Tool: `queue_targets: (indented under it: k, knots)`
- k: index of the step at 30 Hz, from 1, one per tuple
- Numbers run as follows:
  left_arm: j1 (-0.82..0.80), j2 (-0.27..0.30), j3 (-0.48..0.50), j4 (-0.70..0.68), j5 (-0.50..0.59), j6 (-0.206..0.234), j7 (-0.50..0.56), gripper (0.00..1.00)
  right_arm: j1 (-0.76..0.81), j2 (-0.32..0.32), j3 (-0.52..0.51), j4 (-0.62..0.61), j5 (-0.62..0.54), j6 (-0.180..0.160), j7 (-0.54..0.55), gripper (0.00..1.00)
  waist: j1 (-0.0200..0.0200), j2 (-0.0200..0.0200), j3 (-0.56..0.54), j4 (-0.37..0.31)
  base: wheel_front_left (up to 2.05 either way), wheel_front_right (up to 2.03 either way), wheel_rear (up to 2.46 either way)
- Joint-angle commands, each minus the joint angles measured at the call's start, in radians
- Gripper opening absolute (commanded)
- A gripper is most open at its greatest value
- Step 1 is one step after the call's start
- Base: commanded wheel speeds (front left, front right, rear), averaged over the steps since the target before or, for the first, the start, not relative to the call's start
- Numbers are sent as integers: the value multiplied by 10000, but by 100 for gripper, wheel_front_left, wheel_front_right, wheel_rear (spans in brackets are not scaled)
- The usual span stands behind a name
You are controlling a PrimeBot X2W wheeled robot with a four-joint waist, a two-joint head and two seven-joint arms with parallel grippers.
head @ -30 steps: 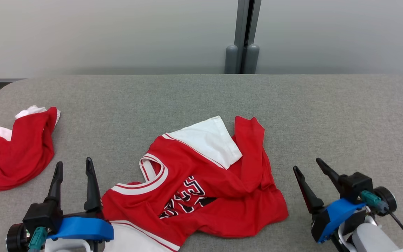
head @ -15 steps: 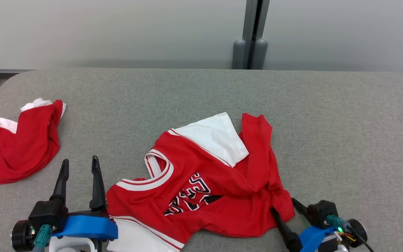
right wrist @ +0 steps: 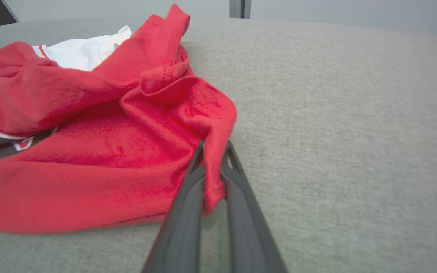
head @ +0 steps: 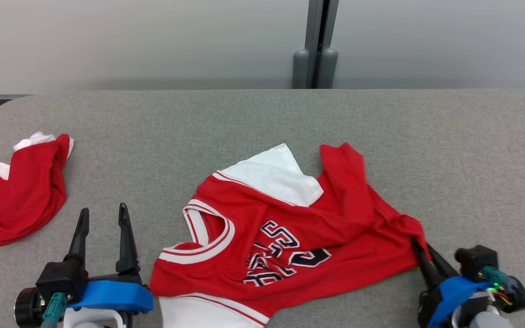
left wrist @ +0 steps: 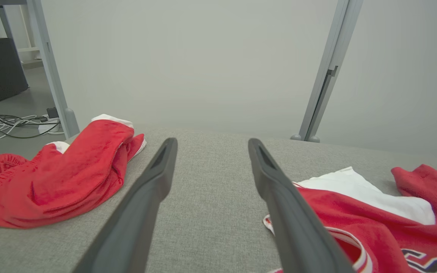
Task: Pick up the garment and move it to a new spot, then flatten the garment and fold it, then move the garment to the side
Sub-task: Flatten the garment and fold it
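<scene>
2 grippers here: right gripper (right wrist: 214, 147) pinches a corner of the red jersey (head: 335, 228) near the front edge of the table (head: 426, 136) (left gripper (head: 103, 210) spread wide).

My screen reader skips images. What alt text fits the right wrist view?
The right claw is shut on a corner of a crumpled red jersey lying on a grey fabric-covered table. A white sleeve shows at the upper left.

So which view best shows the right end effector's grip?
Right wrist view: the right end effector pinches the jersey edge up close. Head view shows it small; left wrist view shows the jersey's collar side.
</scene>
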Motion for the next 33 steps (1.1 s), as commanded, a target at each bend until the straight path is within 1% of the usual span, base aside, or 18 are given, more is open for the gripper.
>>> queue_targets:
  k: [1, 5, 9, 10, 11, 14, 19, 25, 28, 33]
  knots:
    - [-115, -7, 44, -2, -7, 21, -26, 100, 304, -122, -269, -156, -64, -6, -53, 0, -1, 0, -23, -34, 0, 0, 0]
    - [-59, -11, -52, -62, -106, 113, -26, 100, 1082, -407, -1670, -951, -407, -4, -70, 0, -1, 0, -22, -121, 0, 0, 0]
    - [13, -4, -30, -146, -139, 155, -26, 100, 1779, -152, -2480, -1572, -626, -3, 158, 0, -1, 0, 44, -242, 0, 0, 0]
    - [24, -5, -16, -160, -146, 162, -26, 100, 1869, -130, -2576, -1743, -704, -4, 216, 42, -1, 0, 51, -271, 0, 0, 0]
    - [25, -8, -12, -163, -150, 164, -26, 100, 1957, -76, -2699, -1920, -763, -4, 210, 100, -1, 0, 61, -287, 0, 0, 0]
    - [10, -7, 30, -157, -137, 150, -26, 100, 2106, 262, -3015, -2617, -1011, -3, 132, 100, -1, 0, 74, -338, 0, 0, 0]
    - [-88, -8, 79, -56, -52, 67, -26, 100, 2180, 680, -3392, -4152, -1492, -3, -5, 100, -1, 0, 15, -339, 0, 0, 0]
    - [-59, -7, 116, 13, 40, -23, -26, 100, 2269, 1205, -2972, -5952, -1844, -3, -70, 100, -1, 0, -134, -260, 0, 0, 0]
    - [-68, -7, 106, 56, 52, -36, -26, 100, 2413, 1400, -2717, -6300, -1873, -3, -80, 100, -1, 0, -200, -160, 0, 0, 0]
    - [-51, -8, 78, 117, 73, -71, -26, 100, 2681, 1583, -2330, -6230, -2047, -3, -85, 100, -1, 0, -247, 1, 0, 0, 0]
